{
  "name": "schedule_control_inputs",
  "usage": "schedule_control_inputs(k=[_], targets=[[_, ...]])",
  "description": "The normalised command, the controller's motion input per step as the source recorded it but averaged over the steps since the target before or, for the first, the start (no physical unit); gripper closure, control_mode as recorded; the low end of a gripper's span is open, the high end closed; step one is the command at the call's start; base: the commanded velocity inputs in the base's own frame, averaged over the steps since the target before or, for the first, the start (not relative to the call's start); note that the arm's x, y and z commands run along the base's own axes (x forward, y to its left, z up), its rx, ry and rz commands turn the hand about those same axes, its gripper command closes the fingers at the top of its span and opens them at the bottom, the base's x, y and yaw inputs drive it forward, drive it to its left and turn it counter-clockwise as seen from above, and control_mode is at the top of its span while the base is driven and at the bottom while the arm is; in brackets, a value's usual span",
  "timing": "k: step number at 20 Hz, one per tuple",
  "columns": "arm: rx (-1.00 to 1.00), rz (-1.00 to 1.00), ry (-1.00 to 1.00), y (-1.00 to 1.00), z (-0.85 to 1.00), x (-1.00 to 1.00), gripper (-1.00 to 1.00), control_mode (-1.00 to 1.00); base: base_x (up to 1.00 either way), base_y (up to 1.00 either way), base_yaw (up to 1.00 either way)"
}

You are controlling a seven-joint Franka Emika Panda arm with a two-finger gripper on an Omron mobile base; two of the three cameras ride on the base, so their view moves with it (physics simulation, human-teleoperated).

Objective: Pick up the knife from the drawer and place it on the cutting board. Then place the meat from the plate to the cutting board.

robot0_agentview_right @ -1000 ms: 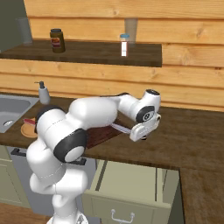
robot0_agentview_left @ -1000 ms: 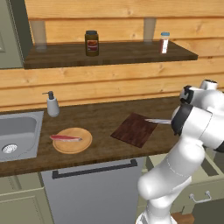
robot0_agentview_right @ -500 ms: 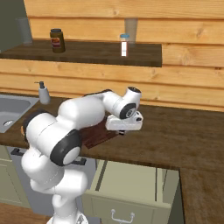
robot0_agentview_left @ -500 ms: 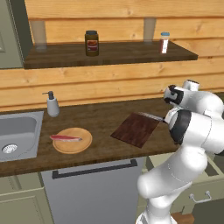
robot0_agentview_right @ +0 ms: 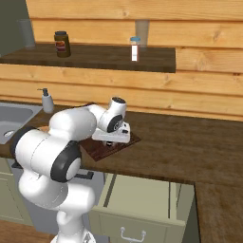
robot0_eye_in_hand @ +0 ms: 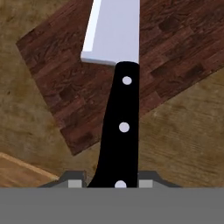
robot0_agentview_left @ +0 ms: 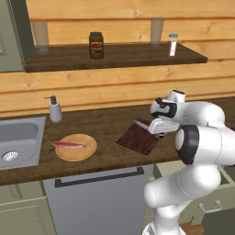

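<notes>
My gripper is shut on the knife, holding the butt of its black riveted handle, with the silver blade pointing away over the cutting board. In the left base view the gripper hovers just above the right end of the dark reddish cutting board, and the knife juts left over it. The meat lies on the round tan plate, left of the board. The drawer stands pulled open below the counter, in front of the gripper and the board.
A sink and a soap dispenser are at the counter's left. The wall shelf above carries a jar, a shaker and glasses. A grey panel with a dark bar handle sits under the counter.
The arm has swung left with the knife held, from over the counter right of the board to just above the board's right end. The meat and plate have not moved.
</notes>
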Motion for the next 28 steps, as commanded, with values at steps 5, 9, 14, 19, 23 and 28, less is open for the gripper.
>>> schedule_control_inputs(k=[5,9,14,19,23,28], targets=[[-0.15,-0.18,-0.02,0.54,-0.04,0.43,1.0,-1.0,0.0,0.0,0.0],[-0.15,-0.46,-0.13,0.34,-0.09,0.07,1.0,-1.0,0.0,0.0,0.0],[-0.03,-0.52,-0.06,0.03,-0.15,0.05,1.0,-1.0,0.0,0.0,0.0],[0.0,-0.37,0.0,0.0,-0.08,0.07,1.0,-1.0,0.0,0.0,0.0],[0.0,-0.24,0.0,0.0,0.0,0.16,1.0,-1.0,0.0,0.0,0.0],[0.0,-0.07,0.02,0.02,0.0,0.14,1.0,-1.0,0.0,0.0,0.0]])
